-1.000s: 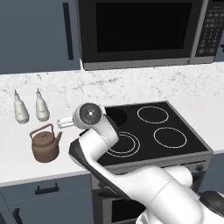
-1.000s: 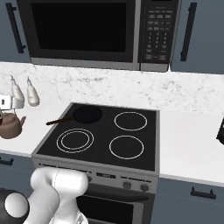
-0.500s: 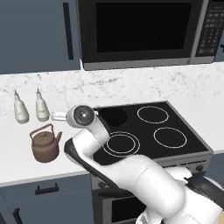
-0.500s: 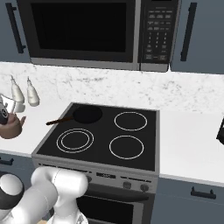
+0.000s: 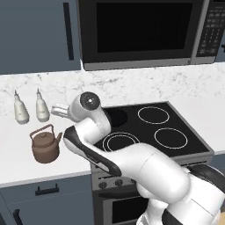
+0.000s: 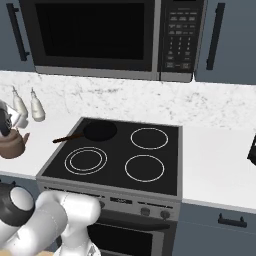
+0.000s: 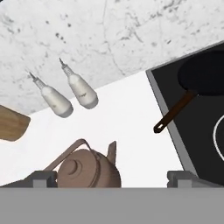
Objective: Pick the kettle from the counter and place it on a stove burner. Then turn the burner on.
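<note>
The brown-copper kettle point(image 5: 45, 146) stands upright on the white counter point(image 5: 15, 165), left of the stove point(image 5: 176, 127). My gripper point(image 5: 57, 110) hangs open above and just behind it, a little apart from its loop handle. In the right base view the kettle point(image 6: 12, 145) sits at the far left edge with the gripper point(image 6: 6, 120) over it. In the hand view the kettle point(image 7: 85, 169) lies low in the picture, nearer the left of the two fingertips point(image 7: 42, 178), and the gripper point(image 7: 111, 178) holds nothing.
Two white bottles point(image 5: 20, 110) point(image 5: 41, 107) stand against the backsplash behind the kettle. A black pan point(image 6: 100, 131) sits on the stove's rear left burner, its handle point(image 7: 173, 113) reaching over the counter. Stove knobs point(image 6: 145, 211) line the front panel. A microwave point(image 6: 100, 35) hangs overhead.
The hand has tilted and risen a little, still above the kettle. The jaws have stayed open. The kettle has not moved.
</note>
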Controlling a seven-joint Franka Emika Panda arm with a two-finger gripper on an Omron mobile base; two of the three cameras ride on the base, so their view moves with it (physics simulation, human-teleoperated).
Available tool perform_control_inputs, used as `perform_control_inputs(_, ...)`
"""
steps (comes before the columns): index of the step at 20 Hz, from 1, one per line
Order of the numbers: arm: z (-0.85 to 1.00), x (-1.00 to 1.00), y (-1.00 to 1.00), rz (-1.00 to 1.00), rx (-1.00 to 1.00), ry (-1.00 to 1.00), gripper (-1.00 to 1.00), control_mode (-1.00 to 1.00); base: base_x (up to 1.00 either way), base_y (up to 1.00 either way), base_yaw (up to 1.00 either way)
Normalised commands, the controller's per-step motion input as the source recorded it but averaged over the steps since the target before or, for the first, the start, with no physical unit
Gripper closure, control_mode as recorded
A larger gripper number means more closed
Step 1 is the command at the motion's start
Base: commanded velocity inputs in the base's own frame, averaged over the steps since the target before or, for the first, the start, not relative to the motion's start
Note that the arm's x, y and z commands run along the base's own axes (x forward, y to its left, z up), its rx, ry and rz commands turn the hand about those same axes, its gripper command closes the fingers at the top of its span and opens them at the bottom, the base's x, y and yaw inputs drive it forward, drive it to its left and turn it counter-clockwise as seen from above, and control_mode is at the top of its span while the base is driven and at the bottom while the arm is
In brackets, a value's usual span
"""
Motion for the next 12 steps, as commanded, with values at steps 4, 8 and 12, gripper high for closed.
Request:
perform_control_inputs(4, 0.0, 0.15, 0.14, 0.09, 0.06, 0.13, -1.0, -1.0, 0.0, 0.0, 0.0)
perform_control_inputs(8, 0.0, 0.15, 0.16, 0.09, 0.05, 0.1, -1.0, -1.0, 0.0, 0.0, 0.0)
perform_control_inputs(12, -0.01, 0.07, 0.23, 0.05, 0.01, 0.16, -1.0, -1.0, 0.0, 0.0, 0.0)
